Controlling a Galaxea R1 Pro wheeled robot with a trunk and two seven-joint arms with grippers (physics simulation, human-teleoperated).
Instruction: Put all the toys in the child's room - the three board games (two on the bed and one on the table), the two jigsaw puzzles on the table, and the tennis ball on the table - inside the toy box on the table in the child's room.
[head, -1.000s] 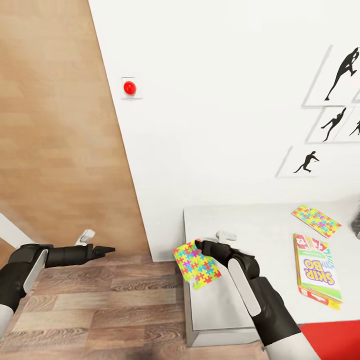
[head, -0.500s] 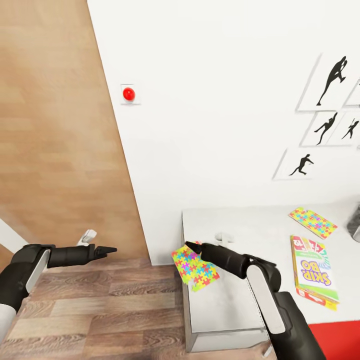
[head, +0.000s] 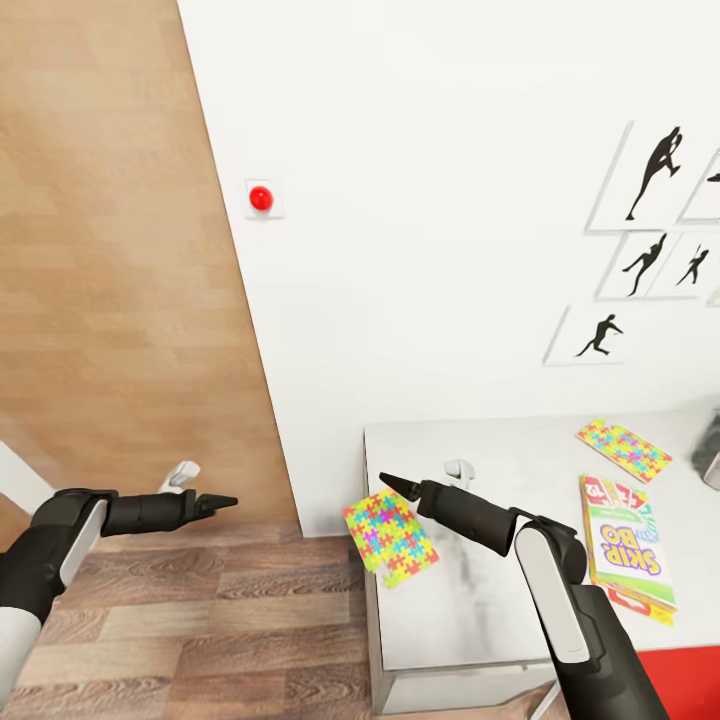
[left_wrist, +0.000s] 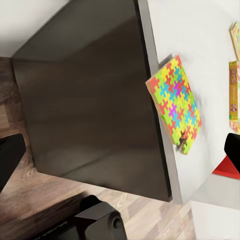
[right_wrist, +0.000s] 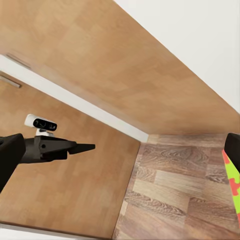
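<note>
A second earlier your right pincer (head: 385, 480) had the puzzle (head: 391, 534) pinched and lifted off the counter (head: 470, 600); by this moment you had let it go, and the fingers were wide open, empty, just above and apart from the puzzle. The puzzle lay half over the counter's left edge, tilted. I judged that a setback: it was nowhere near the toy box, it could slide to the floor (head: 200, 620), and it needed a fresh grasp.

Your left pincer (head: 226, 501) had stayed out over the floor, fingers wide open, holding nothing.

The left wrist view gave what the head view could not: the counter's dark side panel, and how far the puzzle jutted past the rim. The head view showed the second puzzle (head: 622, 449) and the Skip-Bo game (head: 626, 545) further along, well apart from the overhanging puzzle.
</note>
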